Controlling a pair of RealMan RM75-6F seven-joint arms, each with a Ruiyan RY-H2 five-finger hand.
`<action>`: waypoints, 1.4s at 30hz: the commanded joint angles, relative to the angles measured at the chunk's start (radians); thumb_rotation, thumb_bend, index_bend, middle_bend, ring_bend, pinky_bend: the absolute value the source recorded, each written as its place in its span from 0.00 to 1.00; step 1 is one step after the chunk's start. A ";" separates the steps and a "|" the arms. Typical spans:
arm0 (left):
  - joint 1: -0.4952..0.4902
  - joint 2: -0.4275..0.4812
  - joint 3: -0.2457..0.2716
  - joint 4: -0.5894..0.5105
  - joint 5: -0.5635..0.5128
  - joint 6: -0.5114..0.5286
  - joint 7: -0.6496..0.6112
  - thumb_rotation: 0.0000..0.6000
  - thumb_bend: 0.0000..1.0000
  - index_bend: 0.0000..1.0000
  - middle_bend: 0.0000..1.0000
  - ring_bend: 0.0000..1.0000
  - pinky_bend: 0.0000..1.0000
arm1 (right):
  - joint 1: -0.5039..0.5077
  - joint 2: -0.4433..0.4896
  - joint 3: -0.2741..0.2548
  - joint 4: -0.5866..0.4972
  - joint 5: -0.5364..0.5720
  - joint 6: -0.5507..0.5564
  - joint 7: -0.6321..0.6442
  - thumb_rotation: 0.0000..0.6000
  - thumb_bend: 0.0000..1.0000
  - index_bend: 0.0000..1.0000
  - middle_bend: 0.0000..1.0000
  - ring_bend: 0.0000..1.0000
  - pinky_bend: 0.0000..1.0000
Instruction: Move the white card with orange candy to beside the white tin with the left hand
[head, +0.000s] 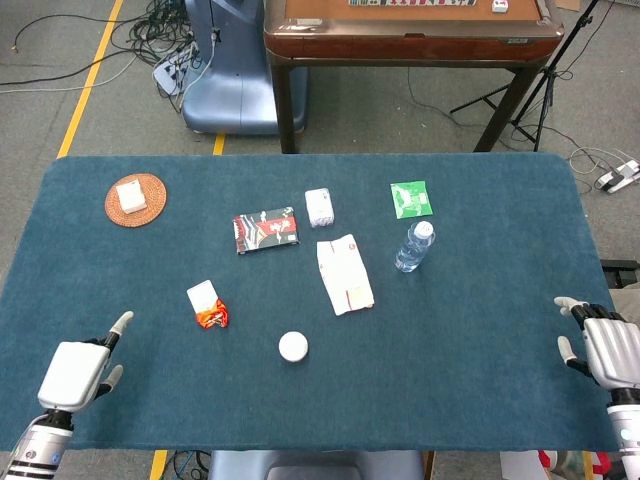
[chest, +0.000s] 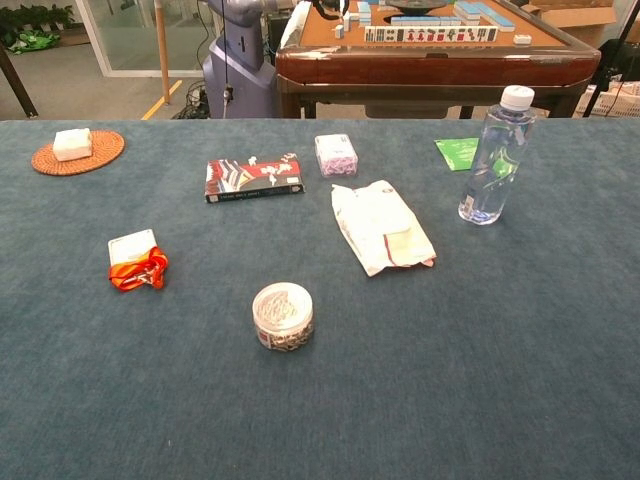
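The white card with orange candy (head: 207, 304) lies on the blue table (head: 480, 330), left of centre; the chest view shows the white card with orange candy (chest: 136, 260) at the left. A round white tin (head: 293, 347) sits to its lower right, and the chest view shows this white tin (chest: 282, 316) near the middle front. My left hand (head: 78, 372) hovers over the table's front left corner, open and empty, well short of the card. My right hand (head: 610, 350) stays open at the table's right edge. Neither hand appears in the chest view.
A red and black box (head: 265, 229), a small white pack (head: 319, 206), a white pouch (head: 344, 273), a water bottle (head: 413, 246) and a green packet (head: 410, 199) lie across the middle. A woven coaster with a white block (head: 134, 198) sits far left. A brown table (head: 410, 35) stands behind.
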 joint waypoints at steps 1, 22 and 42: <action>-0.049 0.012 -0.027 -0.062 -0.089 -0.087 0.038 1.00 0.45 0.19 0.98 0.89 1.00 | 0.000 0.000 0.001 0.000 -0.001 0.000 0.002 1.00 0.41 0.26 0.34 0.28 0.39; -0.280 -0.076 -0.103 -0.155 -0.559 -0.254 0.258 1.00 0.52 0.15 1.00 0.94 1.00 | -0.004 0.009 0.002 0.001 -0.005 0.004 0.018 1.00 0.41 0.26 0.34 0.28 0.39; -0.406 -0.181 -0.062 -0.118 -0.686 -0.249 0.334 1.00 0.51 0.14 1.00 0.95 1.00 | -0.016 0.024 0.003 -0.007 -0.022 0.028 0.042 1.00 0.41 0.26 0.34 0.28 0.39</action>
